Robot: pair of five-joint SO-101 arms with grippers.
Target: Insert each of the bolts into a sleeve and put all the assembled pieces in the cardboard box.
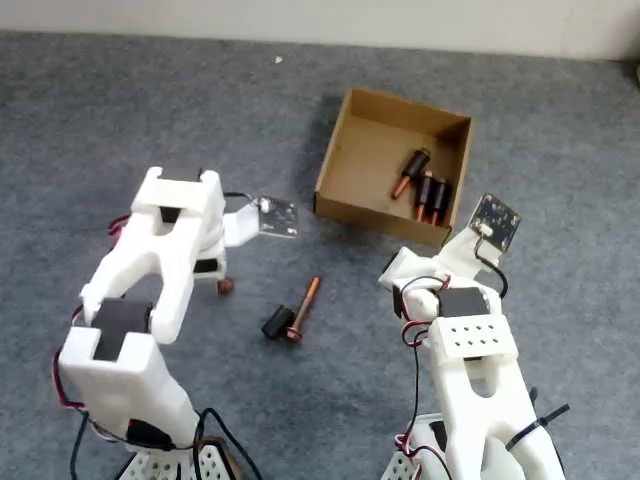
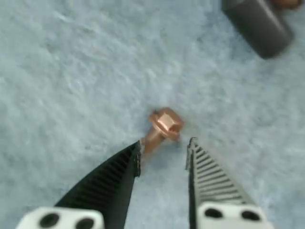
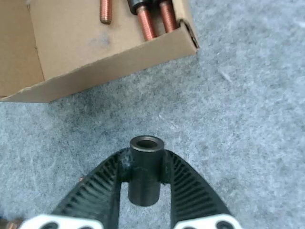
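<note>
Grey, felt-like counter (image 1: pixel 120 110) seen from above, with two white robot arms and an open cardboard box (image 1: pixel 335 165) on its far side. Three assembled pieces (image 1: pixel 424 192), copper bolts in black sleeves, lie inside the box, two by one side wall and the third nearer the middle.

The right gripper (image 3: pixel 146 160) is clamped on a black sleeve (image 3: pixel 145 171) just in front of the box's near wall, with the open bore facing the wrist camera. The left gripper (image 2: pixel 164 144) hangs low over the counter, well away from the box on its near side, with its fingers apart. A copper bolt (image 2: pixel 164 125) lies on the counter at the fingertips. Its hex head sits beyond them, and its shank runs toward one finger rather than down the middle of the gap. A second bolt (image 1: pixel 305 303) and a loose sleeve (image 1: pixel 277 323) lie side by side in front of the box, closer to it than the first bolt is.

Likely risks:
- **Off-centre bolt:** if the fingers close now, one may strike the shank first and roll or flick the bolt away, or grip it crooked.
- **Missed bore:** a crooked bolt would probably catch on the sleeve's rim instead of entering.
- **Shallow hold:** the sleeve is held only near the fingertips, so a push from a bolt could twist it or make it slip.
- **Loose parts:** either arm could knock the loose bolt and sleeve if it swings across the space in front of the box.
</note>
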